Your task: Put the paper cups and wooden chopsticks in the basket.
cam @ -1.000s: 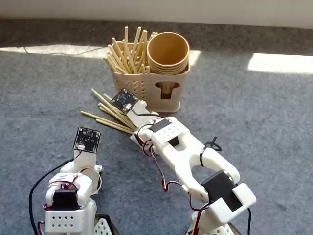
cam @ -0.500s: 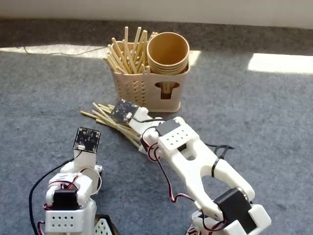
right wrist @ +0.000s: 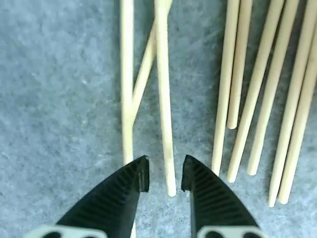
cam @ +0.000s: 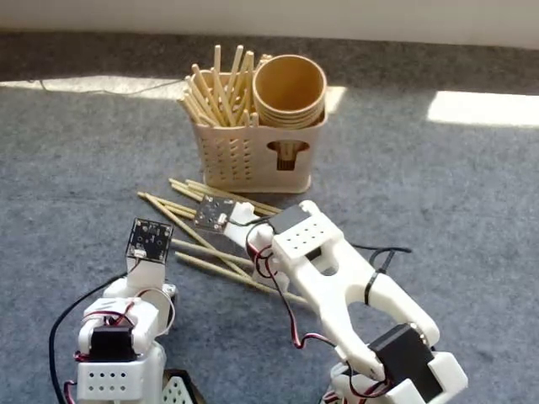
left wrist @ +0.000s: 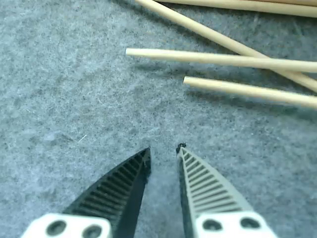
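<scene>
Chopsticks (right wrist: 163, 99) now farther apart on carpet (cam: 421, 194); right tool (right wrist: 166, 164) over them, narrow gap, apparently empty; left tool (left wrist: 163, 148) likewise narrow.

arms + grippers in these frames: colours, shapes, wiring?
White printed shells, black servos on both. Right arm has a perforated panel, red and black cables; left arm a black cable loop and red wires. Left gripper: pointed ribbed fingers, one black, one white. Right gripper: both fingers black.

We find no readable words, numbers or brand marks anywhere. The only sign is a dark cut-out figure (cam: 288, 155) on the near wall of the basket (cam: 244, 164), right of its slots.
</scene>
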You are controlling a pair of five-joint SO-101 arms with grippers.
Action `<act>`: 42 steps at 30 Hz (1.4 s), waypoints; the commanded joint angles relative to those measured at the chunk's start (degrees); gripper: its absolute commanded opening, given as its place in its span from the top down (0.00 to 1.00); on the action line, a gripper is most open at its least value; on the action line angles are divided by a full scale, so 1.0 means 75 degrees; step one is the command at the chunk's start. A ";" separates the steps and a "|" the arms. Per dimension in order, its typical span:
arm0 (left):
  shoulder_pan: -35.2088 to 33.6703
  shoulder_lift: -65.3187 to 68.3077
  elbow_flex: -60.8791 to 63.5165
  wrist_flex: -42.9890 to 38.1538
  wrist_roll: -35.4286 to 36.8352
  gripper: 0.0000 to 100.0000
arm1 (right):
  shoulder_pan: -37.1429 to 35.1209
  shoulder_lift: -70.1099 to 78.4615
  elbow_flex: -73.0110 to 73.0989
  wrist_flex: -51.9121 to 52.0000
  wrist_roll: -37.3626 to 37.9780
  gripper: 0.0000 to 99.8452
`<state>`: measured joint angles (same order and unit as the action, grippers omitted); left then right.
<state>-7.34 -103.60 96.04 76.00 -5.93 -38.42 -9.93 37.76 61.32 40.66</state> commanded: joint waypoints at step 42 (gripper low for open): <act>0.0135 -0.0053 0.0147 0.0023 -0.0047 0.90 | -0.0557 -0.2889 0.0428 -0.1495 -0.2567 0.89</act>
<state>-7.34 -103.60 96.04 76.00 -5.93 -43.16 -26.64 39.08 54.64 21.93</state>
